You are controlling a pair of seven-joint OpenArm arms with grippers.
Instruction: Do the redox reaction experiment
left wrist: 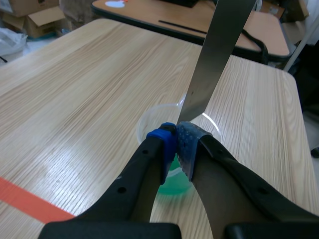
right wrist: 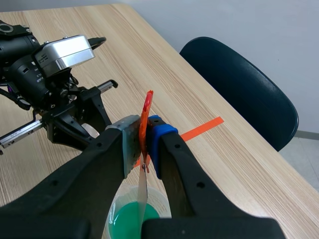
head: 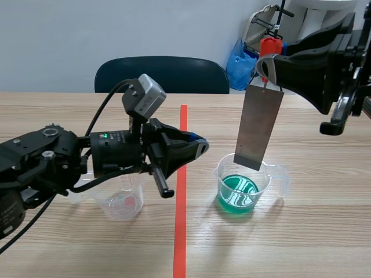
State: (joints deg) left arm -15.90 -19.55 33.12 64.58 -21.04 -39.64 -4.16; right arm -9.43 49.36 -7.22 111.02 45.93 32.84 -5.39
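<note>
A clear beaker (head: 243,186) of green liquid (right wrist: 130,222) stands just right of the red tape line. A grey metal plate (head: 259,127) hangs straight down over it from a red clip (head: 270,46). My right gripper (head: 268,58) is shut on that clip (right wrist: 146,115). The plate's lower edge sits about level with the beaker's rim, above the liquid. My left gripper (left wrist: 177,144) is shut on nothing, its tips short of the plate (left wrist: 217,55) and left of the beaker (left wrist: 149,122). A second clear beaker (head: 123,202) with a pinkish bottom stands under the left arm.
A dark chair (head: 162,74) stands behind the table's far edge. A blue bag (head: 240,61) and other clutter lie beyond it at the right. The red tape line (head: 181,231) runs down the table's middle.
</note>
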